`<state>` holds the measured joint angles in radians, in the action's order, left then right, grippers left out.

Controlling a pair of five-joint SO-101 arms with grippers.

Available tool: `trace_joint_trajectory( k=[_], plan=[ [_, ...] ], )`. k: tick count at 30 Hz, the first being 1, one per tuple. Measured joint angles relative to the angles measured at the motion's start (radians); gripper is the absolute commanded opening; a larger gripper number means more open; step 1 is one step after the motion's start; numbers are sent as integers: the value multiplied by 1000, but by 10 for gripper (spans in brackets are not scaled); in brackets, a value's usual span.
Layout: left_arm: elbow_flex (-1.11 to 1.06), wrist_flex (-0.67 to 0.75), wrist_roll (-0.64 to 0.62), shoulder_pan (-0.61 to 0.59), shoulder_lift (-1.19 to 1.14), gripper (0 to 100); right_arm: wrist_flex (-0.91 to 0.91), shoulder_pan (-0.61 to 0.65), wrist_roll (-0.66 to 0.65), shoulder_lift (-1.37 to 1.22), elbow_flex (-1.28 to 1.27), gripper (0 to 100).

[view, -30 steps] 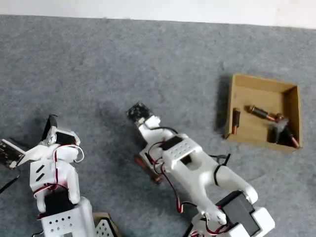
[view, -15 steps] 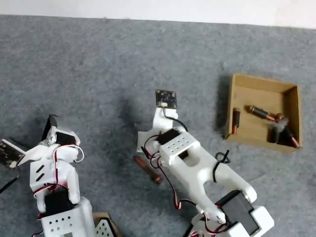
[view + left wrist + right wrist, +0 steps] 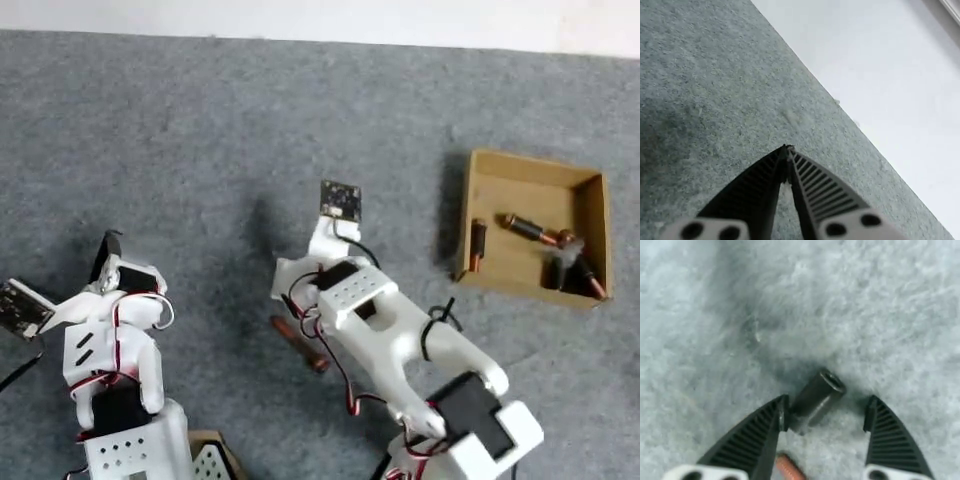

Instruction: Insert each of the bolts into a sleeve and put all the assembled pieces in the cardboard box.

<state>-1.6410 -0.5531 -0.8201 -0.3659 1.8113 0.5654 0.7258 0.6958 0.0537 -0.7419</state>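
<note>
**A:** How do the jaws stand?

**B:** The right gripper (image 3: 828, 407) has its jaws apart, astride the dark sleeve (image 3: 815, 399). The sleeve lies on the grey carpet (image 3: 200, 130) and seems to touch one finger, though I can't be sure. The left gripper (image 3: 788, 149) is closed on nothing.

**A:** What has changed?

**B:** Within the last second the right wrist has turned roughly in place over the sleeve. The copper bolt (image 3: 300, 343) hasn't moved. I judge that a grasp on the sleeve comes next, with insertion not yet done.

**A:** Room to move?

**B:** Plenty. Sleeve and bolt lie well apart from the box, with bare carpet between. The assembled pieces (image 3: 530, 230) lie inside the box. The left gripper, farthest from the box, faces the carpet's edge and the white floor (image 3: 880, 75).
</note>
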Motion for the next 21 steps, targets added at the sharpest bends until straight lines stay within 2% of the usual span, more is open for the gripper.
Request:
trace_joint_trajectory(
  k=[5, 11, 21],
  plan=[
    [0, 0, 0, 0, 0, 5, 2, 0, 8, -57, 58, 214],
    [0, 0, 0, 0, 0, 5, 3, -5, 8, -74, 63, 5],
    [0, 0, 0, 0, 0, 5, 3, -8, -15, -84, 63, 5]
  ],
)
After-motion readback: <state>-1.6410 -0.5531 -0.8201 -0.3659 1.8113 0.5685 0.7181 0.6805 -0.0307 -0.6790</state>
